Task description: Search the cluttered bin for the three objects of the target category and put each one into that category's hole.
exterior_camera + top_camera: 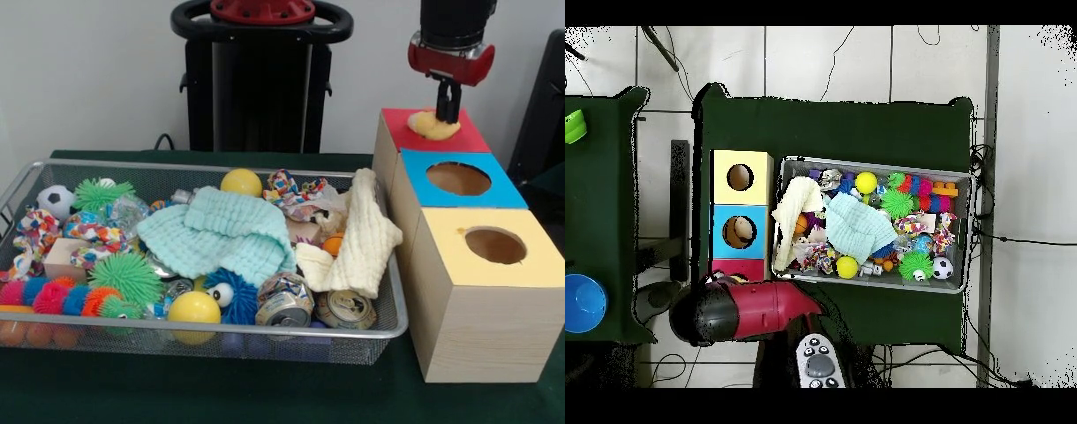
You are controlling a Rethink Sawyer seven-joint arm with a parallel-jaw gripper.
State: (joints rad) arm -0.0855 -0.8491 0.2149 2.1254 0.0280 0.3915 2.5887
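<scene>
End effector hangs at upper right, fingers closed and pressing down on a yellow cloth over the red box (wire bin lower left).

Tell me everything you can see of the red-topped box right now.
The red-topped box is pale wood, the farthest of three in a row, touching the blue-topped box. A yellowish soft object sits at its hole, hiding it. The hand is at that object, fingertips reaching down to it. The overhead view mostly hides the box under the arm.

A robotics lab is suggested: a green-clothed table, tiled floor strewn with cables, plain walls.
</scene>
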